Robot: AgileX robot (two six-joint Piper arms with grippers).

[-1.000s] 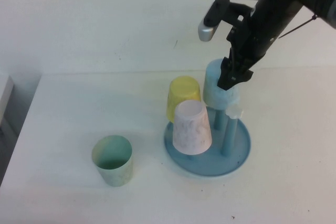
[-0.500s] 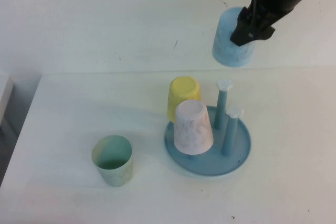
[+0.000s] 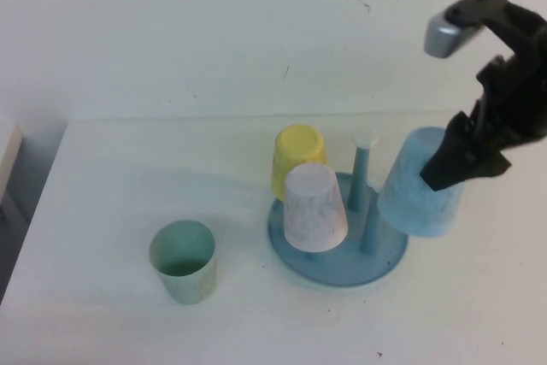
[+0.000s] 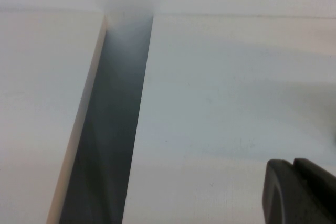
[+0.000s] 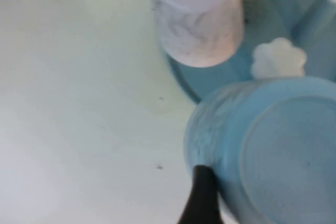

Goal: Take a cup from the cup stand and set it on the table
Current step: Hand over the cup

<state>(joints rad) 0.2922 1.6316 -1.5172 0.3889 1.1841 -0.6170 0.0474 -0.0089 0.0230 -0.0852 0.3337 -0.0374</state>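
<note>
Right gripper point(image 3: 466, 156), clamped on the inverted light blue cup point(image 3: 419, 184), holds it in the air at the right edge of the cup stand point(image 3: 338, 262), overlapping the stand's rim in the high view. On the stand: an inverted pinkish-white marbled tumbler point(image 3: 314, 208), an inverted yellow tumbler point(image 3: 298, 153) and two bare pegs point(image 3: 363, 156). A pale green tumbler point(image 3: 183, 261) stands upright on the worktop point(image 3: 128, 177), well left of the stand. Left gripper point(image 4: 302, 192) hangs above the worktop's edge; it is shut.
</note>
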